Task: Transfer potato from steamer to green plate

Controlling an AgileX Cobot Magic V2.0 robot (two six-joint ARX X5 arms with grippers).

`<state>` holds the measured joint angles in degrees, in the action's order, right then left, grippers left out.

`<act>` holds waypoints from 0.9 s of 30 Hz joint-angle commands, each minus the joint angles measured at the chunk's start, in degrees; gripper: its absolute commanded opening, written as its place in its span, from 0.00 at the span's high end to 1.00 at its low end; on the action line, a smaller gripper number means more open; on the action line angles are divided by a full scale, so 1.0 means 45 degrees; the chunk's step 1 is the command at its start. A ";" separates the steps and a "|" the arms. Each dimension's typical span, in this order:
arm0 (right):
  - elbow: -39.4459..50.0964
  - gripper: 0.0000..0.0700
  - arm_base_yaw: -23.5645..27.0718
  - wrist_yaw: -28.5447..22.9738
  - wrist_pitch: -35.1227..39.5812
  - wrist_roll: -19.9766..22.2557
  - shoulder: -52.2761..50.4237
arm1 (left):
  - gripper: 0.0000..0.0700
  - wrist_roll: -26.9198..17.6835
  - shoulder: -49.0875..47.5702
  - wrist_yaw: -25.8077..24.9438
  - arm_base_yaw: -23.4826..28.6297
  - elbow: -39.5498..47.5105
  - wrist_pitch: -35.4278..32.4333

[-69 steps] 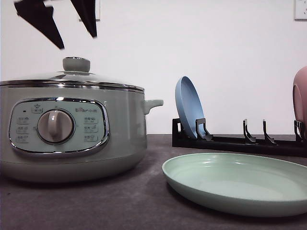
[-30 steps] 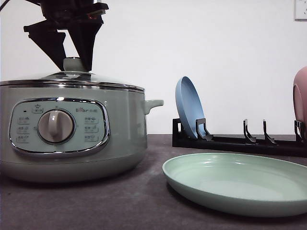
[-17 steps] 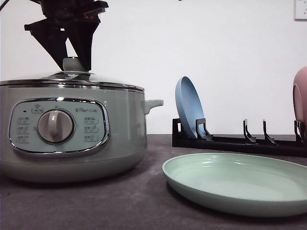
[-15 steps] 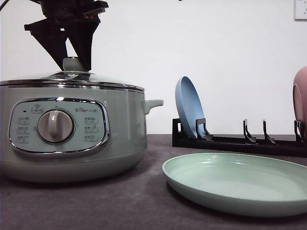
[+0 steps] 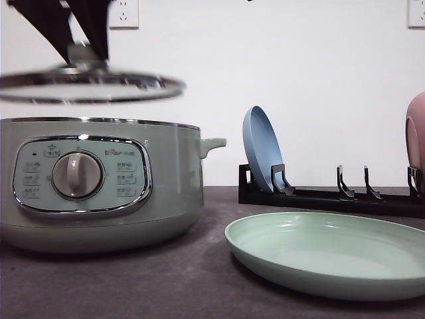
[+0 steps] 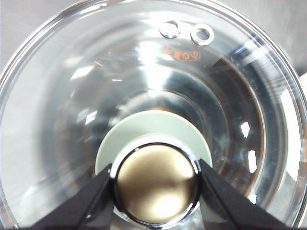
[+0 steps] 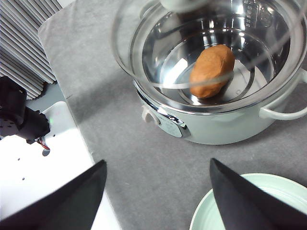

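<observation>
A plain white wall runs behind the table, with a socket high on the left and another at the top right corner. The table is covered in dark grey cloth. In the right wrist view, a white surface borders the cloth, beside grey ribbed panels. The light is even and bright.

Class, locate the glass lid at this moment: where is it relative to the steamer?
In the front view the glass lid hangs above the steamer, clear of its rim, on the left; the left gripper pinches its knob.
</observation>
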<state>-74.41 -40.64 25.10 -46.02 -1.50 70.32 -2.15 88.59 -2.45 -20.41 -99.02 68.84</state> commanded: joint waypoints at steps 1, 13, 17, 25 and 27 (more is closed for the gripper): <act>-0.0223 0.39 -0.0092 -0.0023 0.0063 0.0092 0.0170 | 1.00 0.0039 -0.0282 0.0011 0.0149 -0.0345 -0.0258; -0.0223 0.39 -0.0092 -0.0023 0.0083 -0.0264 0.0176 | 1.00 -0.0097 -0.1738 0.0936 0.2492 -0.0345 0.0398; -0.0223 0.39 -0.0092 -0.0024 0.0086 -0.0432 0.0180 | 1.00 -0.0096 -0.1780 0.0936 0.3403 -0.0345 0.0471; -0.0238 0.39 -0.0100 -0.0010 0.0494 -0.1215 0.0484 | 1.00 -0.0092 -0.1776 0.0936 0.4595 -0.0345 0.0407; -0.0308 0.39 -0.0107 0.0001 0.0737 -0.1394 0.0726 | 1.00 -0.0092 -0.1776 0.0936 0.4743 -0.0345 0.0404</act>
<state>-74.45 -40.64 25.11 -43.45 -6.12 72.27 -2.24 80.68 1.64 0.73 -99.02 72.60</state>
